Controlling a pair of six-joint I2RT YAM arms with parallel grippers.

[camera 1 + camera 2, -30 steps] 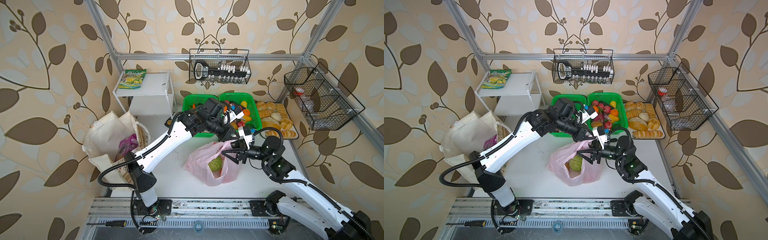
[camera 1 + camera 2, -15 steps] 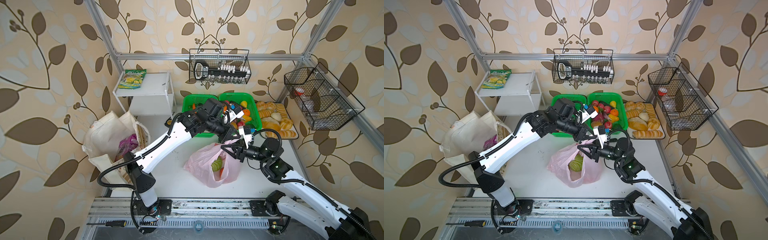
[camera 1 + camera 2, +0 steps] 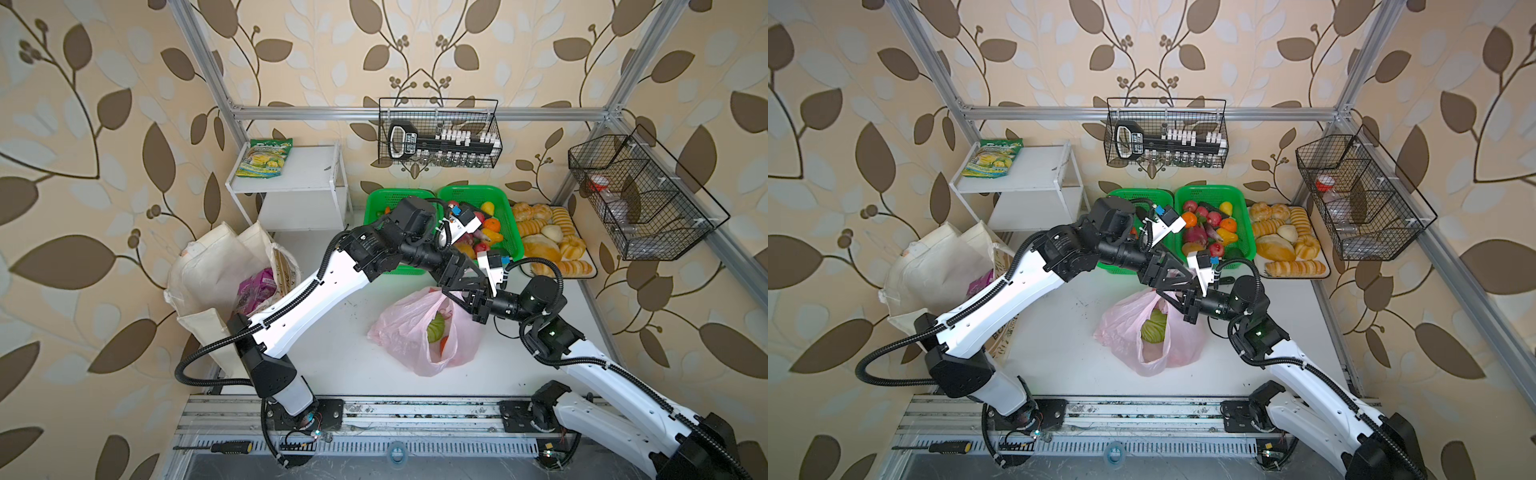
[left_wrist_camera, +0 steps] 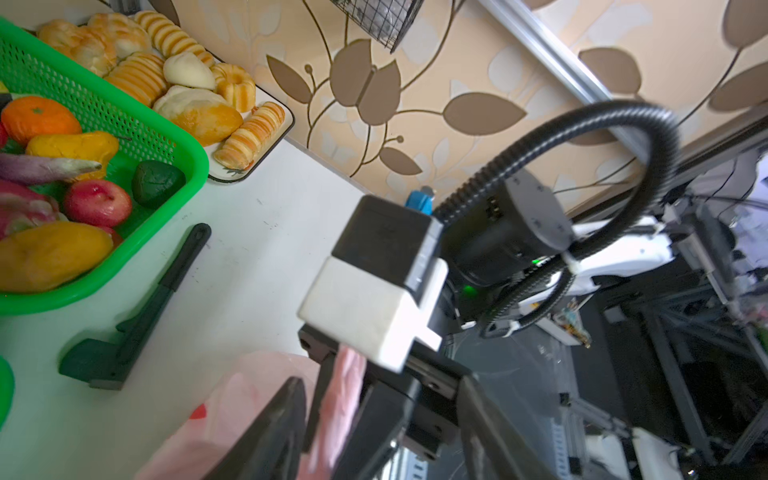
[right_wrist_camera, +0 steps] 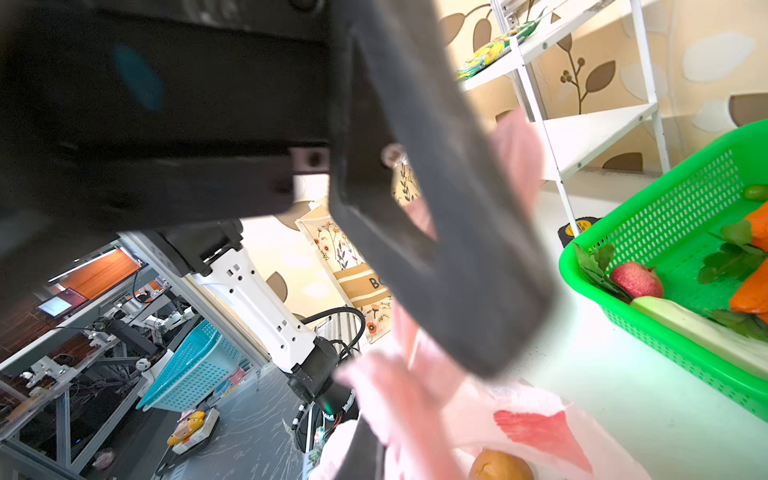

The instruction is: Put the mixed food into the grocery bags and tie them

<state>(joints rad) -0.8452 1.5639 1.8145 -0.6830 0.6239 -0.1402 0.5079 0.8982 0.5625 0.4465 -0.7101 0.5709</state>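
Pink plastic bag (image 3: 407, 332) is sagging on the table (image 3: 340, 357) just below both claws, already carrying the green cabbage (image 3: 436, 328) and a brown potato (image 5: 498, 465). The canvas tote (image 3: 212, 266), well to the left of the left claw (image 3: 462, 289), is holding the purple grape-print packet (image 3: 257, 289). Neither bag is looking tied yet. The right claw (image 3: 1177, 300) is clenching a pink handle (image 4: 349, 370) between the left claw's spread, released jaws. A second ago the left was clamping that handle while the right was gaping.

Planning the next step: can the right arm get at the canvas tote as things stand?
Probably not: the right gripper is shut on the pink bag, and the left arm lies between it and the canvas tote.
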